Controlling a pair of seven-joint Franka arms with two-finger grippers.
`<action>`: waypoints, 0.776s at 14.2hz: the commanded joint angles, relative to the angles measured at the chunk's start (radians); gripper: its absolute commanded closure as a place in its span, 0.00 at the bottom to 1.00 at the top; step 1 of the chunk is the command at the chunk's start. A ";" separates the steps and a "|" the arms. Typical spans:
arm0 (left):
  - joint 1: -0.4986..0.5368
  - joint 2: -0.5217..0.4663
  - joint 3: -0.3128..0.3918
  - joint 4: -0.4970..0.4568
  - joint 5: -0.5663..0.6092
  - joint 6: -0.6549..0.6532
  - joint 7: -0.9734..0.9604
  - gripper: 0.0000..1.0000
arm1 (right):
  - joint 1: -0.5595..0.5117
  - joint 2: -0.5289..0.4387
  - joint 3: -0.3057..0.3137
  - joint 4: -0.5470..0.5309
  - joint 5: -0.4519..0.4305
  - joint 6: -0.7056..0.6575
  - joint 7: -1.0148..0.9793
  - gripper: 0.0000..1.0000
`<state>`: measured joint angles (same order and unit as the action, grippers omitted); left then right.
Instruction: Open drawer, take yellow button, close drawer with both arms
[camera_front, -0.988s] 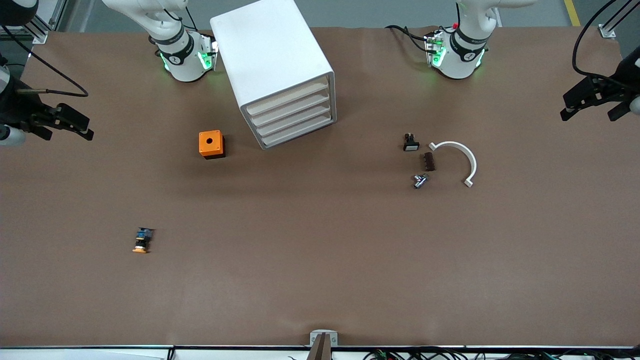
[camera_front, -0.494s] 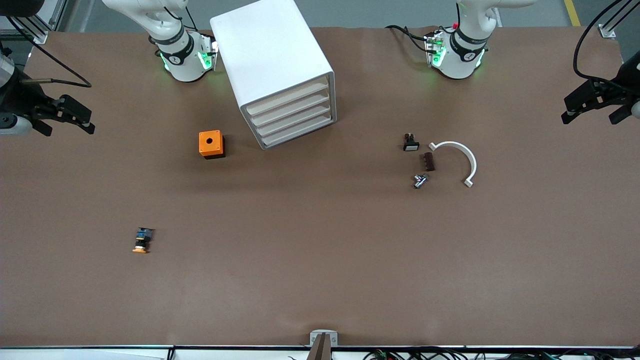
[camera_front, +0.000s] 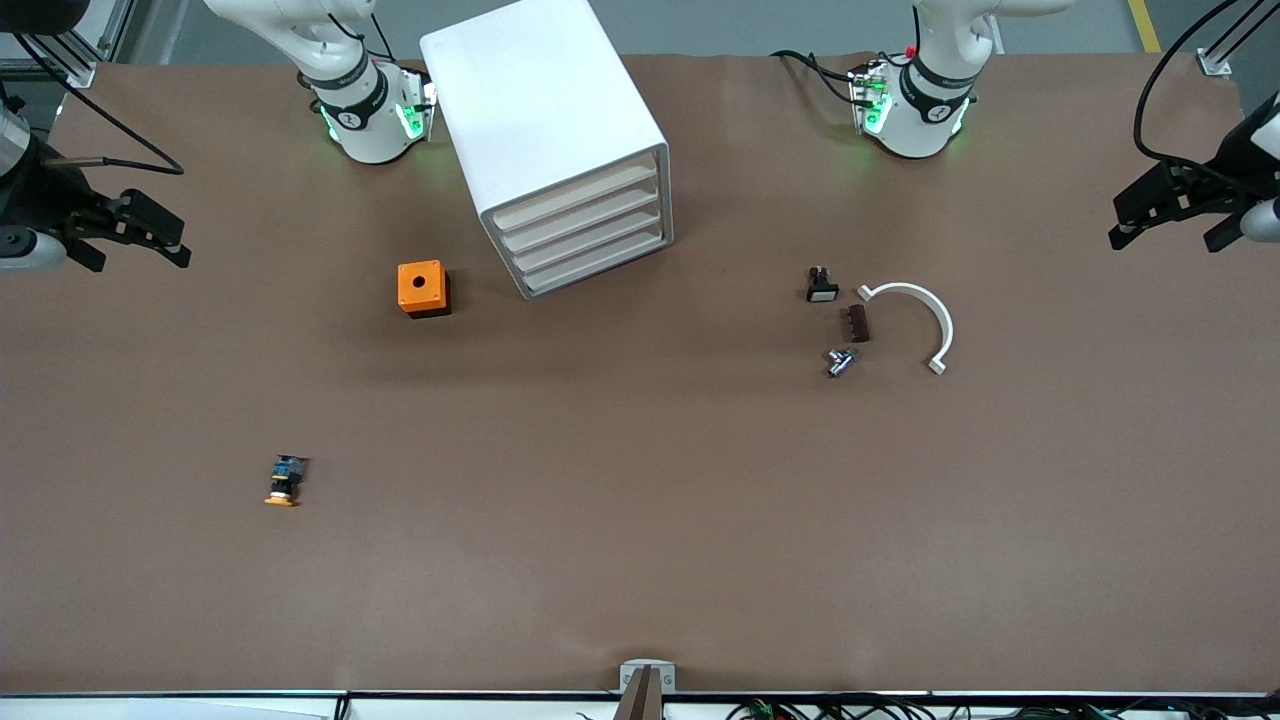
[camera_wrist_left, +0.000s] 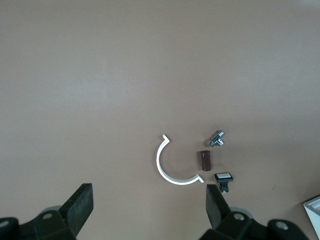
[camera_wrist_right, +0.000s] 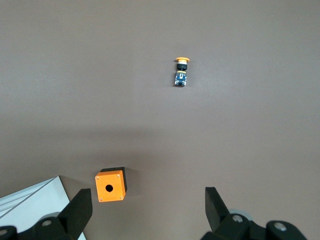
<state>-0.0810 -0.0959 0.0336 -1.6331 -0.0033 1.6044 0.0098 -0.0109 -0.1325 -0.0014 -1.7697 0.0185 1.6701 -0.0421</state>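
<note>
Pincers both hang spread wide and hold nothing; the left pincer is up over the table at the left arm's end, its fingers well apart in the left wrist view; the right pincer is up over the right arm's end, its fingers parted just as far in the right wrist view.

Nearest the left pincer lies a white half-ring; just beside it sit a brown block, a metal fitting and a black switch, all close together but apart.

Nearest the right pincer is an orange cube, with a round hole in its top; the button lies on its side on the bare table, nearer the front camera than the cube and well apart from it, orange cap toward that camera.

Beside the cube stands the cabinet, set at an angle; its drawer, uppermost of four, is pushed in flush with the others.
</note>
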 joint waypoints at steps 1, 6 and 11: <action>-0.002 0.015 -0.004 0.038 0.009 -0.008 0.009 0.01 | 0.002 -0.027 -0.005 -0.020 0.004 -0.016 0.013 0.00; 0.000 0.016 -0.004 0.041 0.009 -0.008 -0.002 0.01 | 0.002 -0.030 -0.006 -0.020 0.006 -0.018 0.053 0.00; 0.001 0.016 -0.004 0.041 0.009 -0.008 -0.005 0.01 | 0.005 -0.029 -0.006 -0.020 0.006 -0.016 0.048 0.00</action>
